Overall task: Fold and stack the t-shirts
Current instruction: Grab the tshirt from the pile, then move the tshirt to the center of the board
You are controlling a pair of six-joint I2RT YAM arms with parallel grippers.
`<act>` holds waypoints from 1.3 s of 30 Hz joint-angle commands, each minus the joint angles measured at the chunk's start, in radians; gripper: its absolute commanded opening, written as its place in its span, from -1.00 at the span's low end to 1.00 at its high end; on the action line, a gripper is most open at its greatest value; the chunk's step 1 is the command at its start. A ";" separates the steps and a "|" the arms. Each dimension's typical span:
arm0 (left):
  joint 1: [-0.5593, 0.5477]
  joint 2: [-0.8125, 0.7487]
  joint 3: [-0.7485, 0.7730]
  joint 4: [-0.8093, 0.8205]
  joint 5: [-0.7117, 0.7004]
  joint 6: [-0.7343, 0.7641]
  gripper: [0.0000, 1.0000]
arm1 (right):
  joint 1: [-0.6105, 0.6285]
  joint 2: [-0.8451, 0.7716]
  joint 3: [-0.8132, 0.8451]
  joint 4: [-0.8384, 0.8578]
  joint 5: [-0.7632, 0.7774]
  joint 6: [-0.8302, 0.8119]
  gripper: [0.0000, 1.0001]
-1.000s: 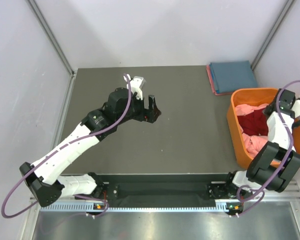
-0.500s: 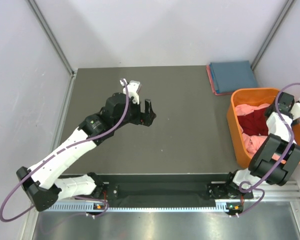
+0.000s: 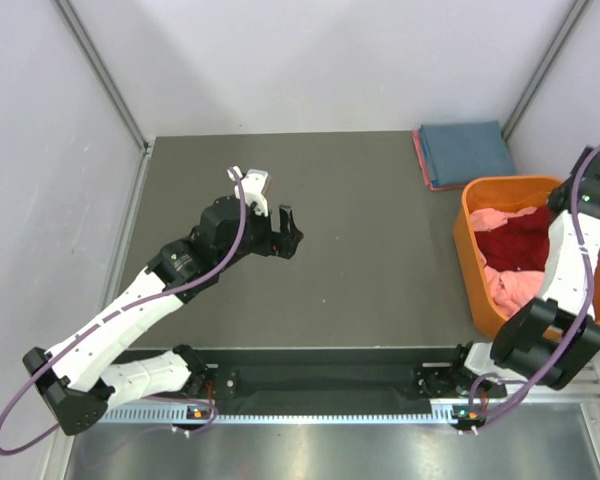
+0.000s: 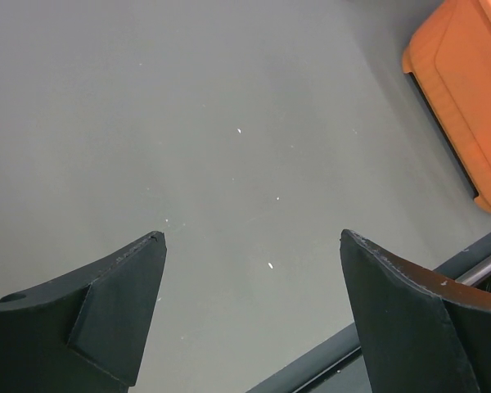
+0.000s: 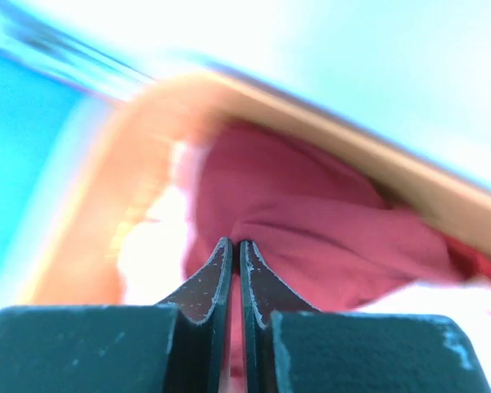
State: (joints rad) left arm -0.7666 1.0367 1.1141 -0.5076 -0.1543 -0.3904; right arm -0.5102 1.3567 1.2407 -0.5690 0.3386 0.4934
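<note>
A deep red t-shirt lies crumpled in the orange tub, with salmon-pink cloth around it. My right gripper is rising over the tub and is shut on a puckered fold of the deep red t-shirt; the right wrist view is blurred. A folded blue t-shirt lies on a folded pink one at the table's far right corner. Over the bare middle-left of the table my left gripper hovers open with nothing in it.
The orange tub stands at the right edge of the dark grey table, and its corner shows in the left wrist view. Grey walls with metal posts enclose the back and sides. The table's near rail runs below the left fingers.
My right gripper has closed from wide open onto the red cloth, its wrist swinging toward the far right of the tub. The left arm has drawn back slightly left and nearer, still open.
</note>
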 commanded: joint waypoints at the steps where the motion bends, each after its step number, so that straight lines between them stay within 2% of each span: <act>1: -0.002 -0.026 -0.010 0.055 0.007 0.005 0.84 | 0.045 -0.114 0.306 -0.067 -0.201 -0.078 -1.00; 3: 0.000 -0.030 -0.011 0.055 0.021 0.001 0.84 | 0.045 -0.129 0.431 -0.092 -0.326 -0.098 -1.00; 4: 0.000 -0.035 -0.010 0.054 0.025 -0.004 0.84 | 0.047 -0.130 0.494 -0.091 -0.451 -0.096 -1.00; 5: 0.000 -0.043 -0.008 0.055 0.032 -0.013 0.84 | 0.050 -0.125 0.635 -0.094 -0.504 -0.087 -1.00; 6: 0.000 -0.044 -0.010 0.058 0.036 -0.021 0.84 | 0.050 -0.110 0.702 -0.062 -0.559 -0.052 -1.00; 7: -0.002 -0.047 -0.010 0.063 0.035 -0.031 0.85 | 0.052 -0.107 0.757 -0.014 -0.687 -0.020 -1.00; 8: 0.000 -0.050 -0.008 0.061 0.033 -0.056 0.85 | 0.052 -0.105 0.802 0.054 -0.766 0.020 -1.00; 9: 0.000 -0.050 -0.004 0.063 0.032 -0.067 0.86 | 0.050 -0.107 0.804 0.160 -0.859 0.128 -1.00; 10: -0.002 -0.047 0.000 0.061 0.039 -0.074 0.86 | 0.052 -0.102 0.806 0.392 -1.065 0.202 -1.00; 11: 0.000 -0.049 0.007 0.063 0.045 -0.085 0.86 | 0.055 -0.100 0.775 0.554 -1.137 0.291 -1.00; 12: 0.000 -0.050 0.010 0.064 0.051 -0.091 0.86 | 0.087 -0.097 0.760 0.663 -1.167 0.465 -1.00; 13: 0.000 -0.055 0.013 0.064 0.056 -0.099 0.86 | 0.099 -0.096 0.757 0.764 -1.174 0.517 -1.00; 18: 0.000 -0.098 0.021 0.051 0.044 -0.108 0.86 | 0.264 -0.096 0.720 0.751 -1.119 0.527 -1.00; 21: 0.000 -0.130 0.021 0.017 0.019 -0.110 0.86 | 0.364 -0.113 0.561 0.785 -1.107 0.518 -1.00; 23: 0.000 -0.147 0.023 -0.014 -0.002 -0.111 0.86 | 0.433 -0.128 0.387 0.776 -1.095 0.495 -1.00; 25: 0.000 -0.168 0.009 -0.054 -0.045 -0.117 0.84 | 0.485 -0.152 0.199 0.735 -1.061 0.409 -1.00; 26: -0.002 -0.176 0.000 -0.065 -0.065 -0.122 0.84 | 0.559 -0.156 0.148 0.701 -1.040 0.361 -0.99; 27: 0.000 -0.184 -0.013 -0.074 -0.101 -0.126 0.84 | 0.596 -0.145 0.111 0.543 -1.000 0.232 -0.94; 29: 0.000 -0.196 -0.054 -0.098 -0.140 -0.140 0.83 | 0.692 -0.075 0.057 0.395 -0.844 0.072 -0.56; 31: 0.000 -0.173 -0.068 -0.139 -0.178 -0.154 0.82 | 0.726 -0.019 0.019 0.263 -0.770 0.034 -0.35; 34: 0.001 -0.118 -0.076 -0.166 -0.189 -0.183 0.80 | 0.737 0.044 0.002 0.138 -0.663 0.002 -0.20; 39: 0.012 -0.005 -0.128 -0.054 -0.114 -0.212 0.70 | 0.806 0.016 -0.020 0.052 -0.532 -0.055 -0.07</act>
State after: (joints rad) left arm -0.7647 0.9787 1.0199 -0.6170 -0.2962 -0.5659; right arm 0.2516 1.4429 1.1893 -0.4568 -0.3260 0.5220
